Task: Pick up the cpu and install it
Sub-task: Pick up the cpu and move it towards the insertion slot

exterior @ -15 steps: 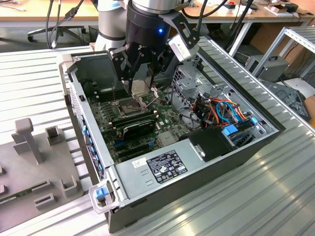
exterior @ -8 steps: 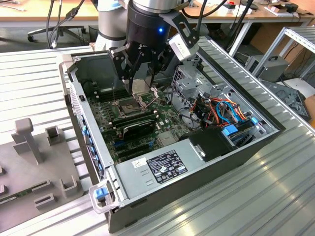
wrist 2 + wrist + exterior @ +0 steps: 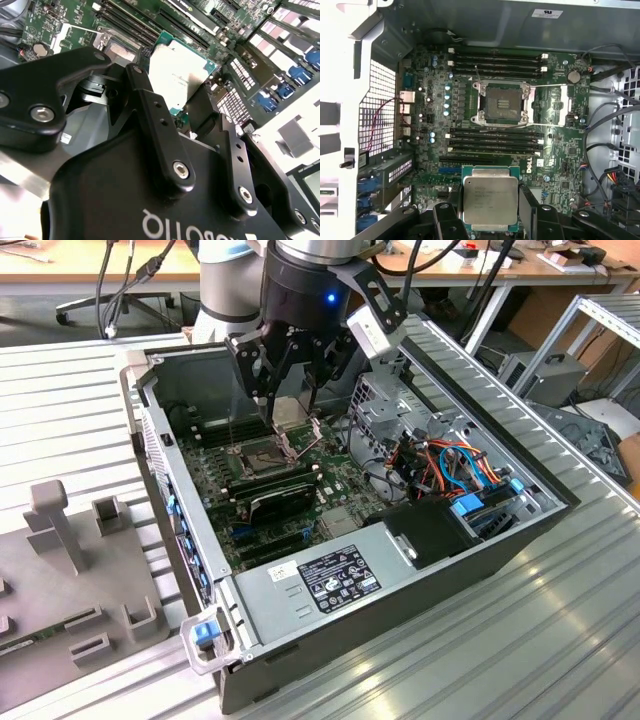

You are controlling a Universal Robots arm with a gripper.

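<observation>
Exterior view, left to right.

- Grey fixture (image 3: 60, 560) lies on the table (image 3: 560, 640), well off to the exterior view's left of the claw (image 3: 290, 416) and outside the case (image 3: 150, 435).
- The case lies open on its side, board (image 3: 215, 490) face up. The claw hangs inside it, above the board.
- The claw is clamped on the cpu (image 3: 289, 407). In the first wrist view the fingers (image 3: 526, 200) press two opposite edges of the cpu (image 3: 489, 201), with the claw (image 3: 489, 212) centred on it.
- Cpu orientation: held flat, about level with the board, metal lid turned up toward the wrist. The lid also shows in the second wrist view (image 3: 182, 67).
- Cpu outline is close to square. In the first wrist view the slightly longer side runs across the fingers' closing line, and its edges sit square to the socket's.
- Cpu is in the air, clear of the board and not over the socket.
- Socket (image 3: 262, 455) lies below the claw, a little toward the exterior view's left. It is open with a bare centre (image 3: 502, 103), and memory slots (image 3: 495, 142) flank it.
- Orange and blue cables (image 3: 450, 465) lie to the exterior view's right of the claw, lower in the case.
- Labelled power supply (image 3: 330, 575) sits below the claw, near the case's front edge.
</observation>
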